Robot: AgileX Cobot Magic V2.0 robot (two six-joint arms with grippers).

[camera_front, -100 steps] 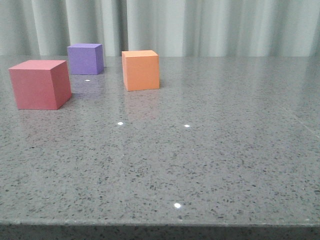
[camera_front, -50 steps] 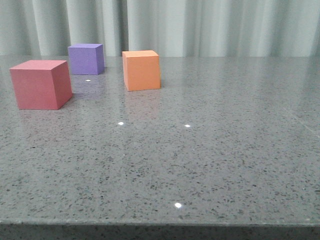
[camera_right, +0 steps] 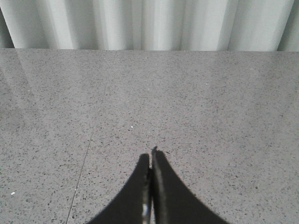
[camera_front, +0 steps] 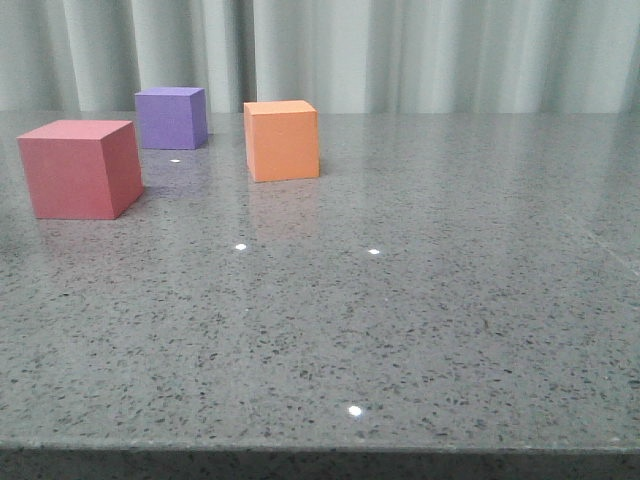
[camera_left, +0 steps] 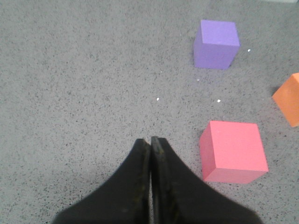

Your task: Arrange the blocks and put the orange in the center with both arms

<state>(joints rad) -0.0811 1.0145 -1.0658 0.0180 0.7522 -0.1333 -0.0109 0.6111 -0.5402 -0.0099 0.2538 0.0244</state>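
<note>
Nothing has shifted in the last second: all 3 blocks sit where they were, so arranging hasn't begun. Left gripper (camera_left: 150, 140) and right gripper (camera_right: 151, 153) both pressed together, empty; orange cube (camera_front: 282, 140) stands right of the red-pink cube (camera_front: 80, 168) and purple cube (camera_front: 171, 117).

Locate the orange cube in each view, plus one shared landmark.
Front: orange cube far, left of centre, right of the purple cube.
Left wrist: clipped at the picture's edge.
Right wrist: not in it.
Landmark: red-pink cube, in front and left wrist.
</note>
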